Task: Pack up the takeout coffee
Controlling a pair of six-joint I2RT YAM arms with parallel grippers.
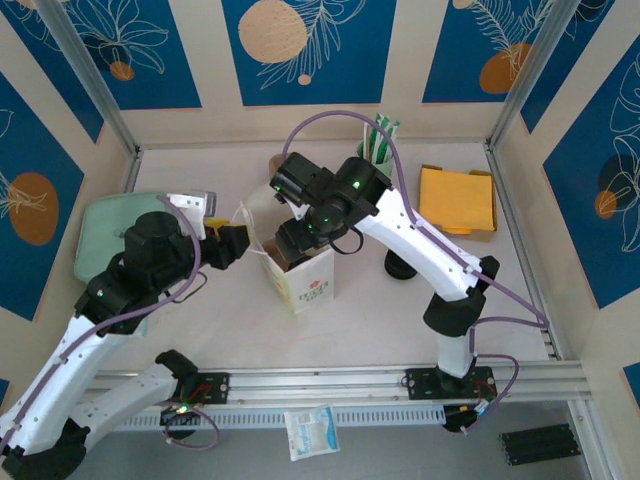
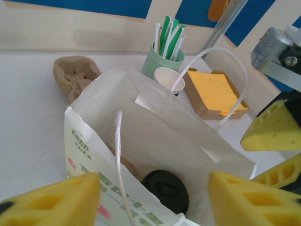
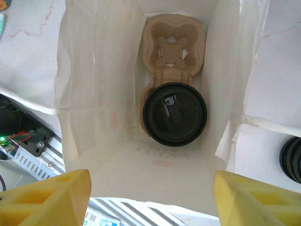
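Now, your coffee (image 3: 174,114) sits in the carrier (image 3: 174,44) inside the bag (image 3: 103,84), which stands on the pale table (image 1: 250,335). The right gripper (image 3: 150,197) hangs over the bag's mouth, fingers apart. The left gripper (image 2: 153,202), beside the bag, is likewise spread. Blue leaf-print panels (image 1: 310,40) wall the cell.

The takeout coffee (image 3: 174,114) shows its lid alone; cup sides concealed inside the paper bag (image 3: 101,94). The cup carrier (image 3: 174,44) lies partly covered beneath it. The stack of black lids (image 3: 292,159) (right wrist view) is cut by the frame edge.
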